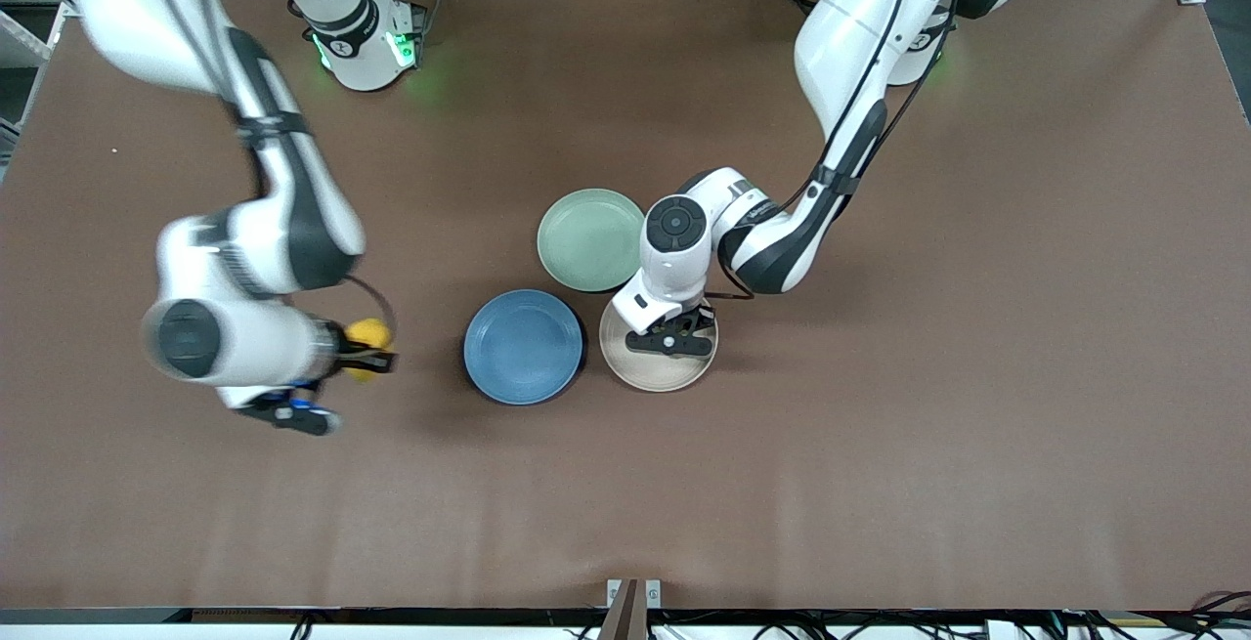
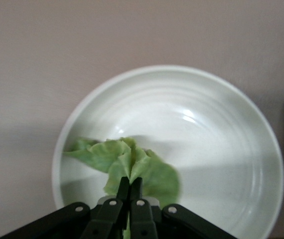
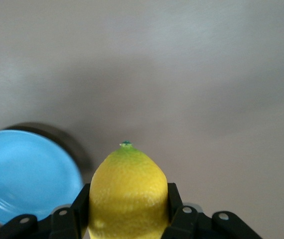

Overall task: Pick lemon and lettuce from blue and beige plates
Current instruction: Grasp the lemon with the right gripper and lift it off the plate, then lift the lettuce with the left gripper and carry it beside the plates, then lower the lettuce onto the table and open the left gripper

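Observation:
My right gripper [image 1: 369, 359] is shut on a yellow lemon [image 1: 367, 334] and holds it over the bare table, off the blue plate [image 1: 523, 347] toward the right arm's end. In the right wrist view the lemon [image 3: 127, 191] fills the space between the fingers and the blue plate [image 3: 22, 174] shows empty. My left gripper [image 1: 674, 335] is over the beige plate [image 1: 657, 371]. In the left wrist view its fingertips [image 2: 130, 185] are pinched shut on a green lettuce leaf [image 2: 147, 169] inside the beige plate [image 2: 182, 74]. The lettuce is hidden in the front view.
An empty green plate [image 1: 591, 237] sits next to both plates, farther from the front camera. The left arm's wrist hangs over the gap between the green and beige plates. Brown table [image 1: 880, 425] stretches around the plates.

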`<state>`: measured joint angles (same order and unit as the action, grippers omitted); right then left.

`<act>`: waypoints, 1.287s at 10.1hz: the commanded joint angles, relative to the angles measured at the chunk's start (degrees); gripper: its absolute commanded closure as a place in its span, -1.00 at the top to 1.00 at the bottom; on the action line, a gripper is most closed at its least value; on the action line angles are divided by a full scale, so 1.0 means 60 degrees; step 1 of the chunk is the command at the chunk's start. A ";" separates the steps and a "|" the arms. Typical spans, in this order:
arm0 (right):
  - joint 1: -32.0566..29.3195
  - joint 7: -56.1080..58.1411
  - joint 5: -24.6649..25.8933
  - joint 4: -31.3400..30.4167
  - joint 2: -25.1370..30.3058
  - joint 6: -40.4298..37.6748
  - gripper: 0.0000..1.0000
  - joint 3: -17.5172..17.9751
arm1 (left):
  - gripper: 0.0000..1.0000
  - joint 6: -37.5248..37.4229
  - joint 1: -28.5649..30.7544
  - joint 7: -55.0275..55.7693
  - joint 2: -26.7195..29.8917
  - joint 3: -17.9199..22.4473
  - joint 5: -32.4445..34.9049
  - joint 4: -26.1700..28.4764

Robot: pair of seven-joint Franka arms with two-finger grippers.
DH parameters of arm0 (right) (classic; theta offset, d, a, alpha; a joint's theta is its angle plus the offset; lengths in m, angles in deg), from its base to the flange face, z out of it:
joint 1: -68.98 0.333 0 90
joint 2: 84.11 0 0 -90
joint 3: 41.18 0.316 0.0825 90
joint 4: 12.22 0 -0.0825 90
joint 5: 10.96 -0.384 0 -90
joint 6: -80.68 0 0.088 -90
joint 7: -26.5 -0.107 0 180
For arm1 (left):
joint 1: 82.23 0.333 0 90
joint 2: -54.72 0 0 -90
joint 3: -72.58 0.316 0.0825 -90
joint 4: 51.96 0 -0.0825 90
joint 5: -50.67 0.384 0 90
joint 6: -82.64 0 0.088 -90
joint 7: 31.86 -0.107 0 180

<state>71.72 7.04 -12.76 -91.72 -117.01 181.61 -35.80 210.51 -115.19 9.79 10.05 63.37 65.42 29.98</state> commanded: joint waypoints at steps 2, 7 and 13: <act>-0.1610 0.2695 -0.0404 -0.1437 0.0604 0.0270 -1.00 -0.0089 | -1.00 -0.1928 0.0819 -0.0057 0.2096 0.0056 0.0149 0.0259; -0.2258 0.3859 -0.0286 -0.3594 0.0372 0.3404 -1.00 -0.0603 | -1.00 -0.3308 0.3321 -0.2057 0.2539 -0.0061 -0.0362 0.0506; -0.2258 0.3859 -0.0315 -0.3610 -0.0360 0.3832 -1.00 -0.0603 | 0.14 -0.2884 0.4821 -0.3484 0.1279 -0.0047 -0.1127 0.0537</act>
<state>58.57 29.50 -14.24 -113.32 -118.31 203.88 -39.73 192.81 -85.76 -10.50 18.16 63.63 59.28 34.00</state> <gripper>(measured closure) 0.370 0.859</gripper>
